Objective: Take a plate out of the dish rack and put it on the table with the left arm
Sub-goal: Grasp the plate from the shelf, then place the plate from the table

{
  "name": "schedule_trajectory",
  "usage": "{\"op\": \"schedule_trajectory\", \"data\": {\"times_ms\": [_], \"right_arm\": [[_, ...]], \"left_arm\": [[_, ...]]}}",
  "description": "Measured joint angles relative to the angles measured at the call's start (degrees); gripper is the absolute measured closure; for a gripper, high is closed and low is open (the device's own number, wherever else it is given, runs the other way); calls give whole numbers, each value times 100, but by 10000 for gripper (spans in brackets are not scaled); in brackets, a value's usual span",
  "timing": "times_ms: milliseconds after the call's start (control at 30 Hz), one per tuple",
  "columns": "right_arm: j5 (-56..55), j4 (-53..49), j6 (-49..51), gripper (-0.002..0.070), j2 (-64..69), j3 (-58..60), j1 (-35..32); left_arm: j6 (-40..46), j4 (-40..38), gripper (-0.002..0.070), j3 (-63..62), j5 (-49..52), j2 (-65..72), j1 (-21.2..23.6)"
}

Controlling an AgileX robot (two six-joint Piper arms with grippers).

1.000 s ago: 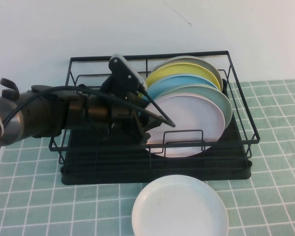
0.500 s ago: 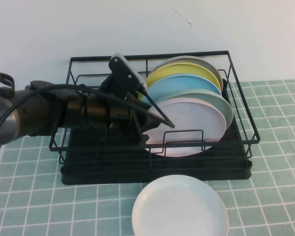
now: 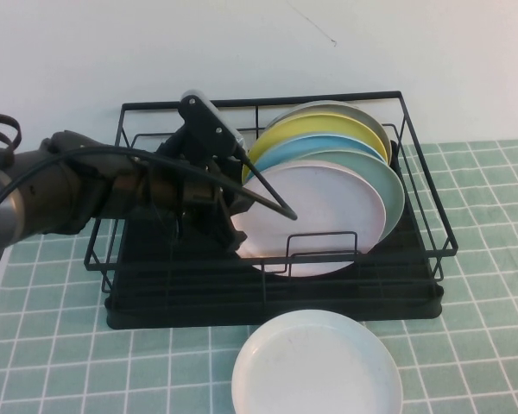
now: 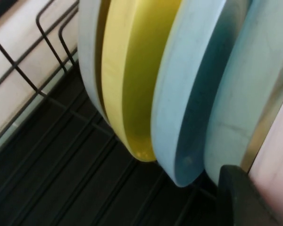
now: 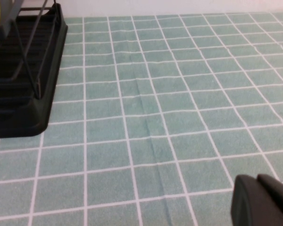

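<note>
- The left pincer (image 3: pixel 235 226) reaches from the left into the black dish rack (image 3: pixel 414 172) and sits at the left edge of the pale pink plate (image 3: pixel 319 220).
- Its fingers look closed in on that plate's left rim, one in front of the plate and one behind it; the grip itself is mostly hidden by the arm, so a firm hold cannot be confirmed.
- The pink plate stands on edge in the rack, frontmost of the row, directly right of the left pincer, its lower edge behind a small wire loop (image 3: pixel 324 241).
- Behind the pink plate, further from the camera, stand a pale green plate (image 3: pixel 395 185), a blue plate (image 3: pixel 315 148), a yellow plate (image 3: pixel 328 123) and a grey plate (image 3: pixel 345 107), all upright and closely stacked.
- In the left wrist view, one dark finger (image 4: pixel 240 197) shows at the lower corner, with the pink plate (image 4: pixel 278 169) just beside it and the blue plate (image 4: pixel 188 94) and yellow plate (image 4: pixel 132 70) beyond.
- A white plate (image 3: pixel 315 366) lies flat on the green tiled counter (image 3: pixel 483 345), in front of the rack and below the left pincer, apart from it.
- The right pincer (image 5: pixel 262 200) shows only as a dark tip over bare counter (image 5: pixel 155 103), well right of the rack (image 5: pixel 23 75); I cannot tell whether it is wide or narrow.
</note>
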Motion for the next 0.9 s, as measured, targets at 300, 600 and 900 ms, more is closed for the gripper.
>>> {"op": "schedule_trajectory", "data": {"times_ms": [300, 600, 900], "right_arm": [[0, 0, 0, 678, 0, 0, 0], [0, 0, 0, 678, 0, 0, 0], [0, 0, 0, 678, 0, 0, 0]], "left_arm": [[-74, 120, 620, 0, -37, -833, 0], [-530, 144, 624, 20, 66, -2076, 0], [-3732, 1146, 625, 20, 917, -3000, 0]]}}
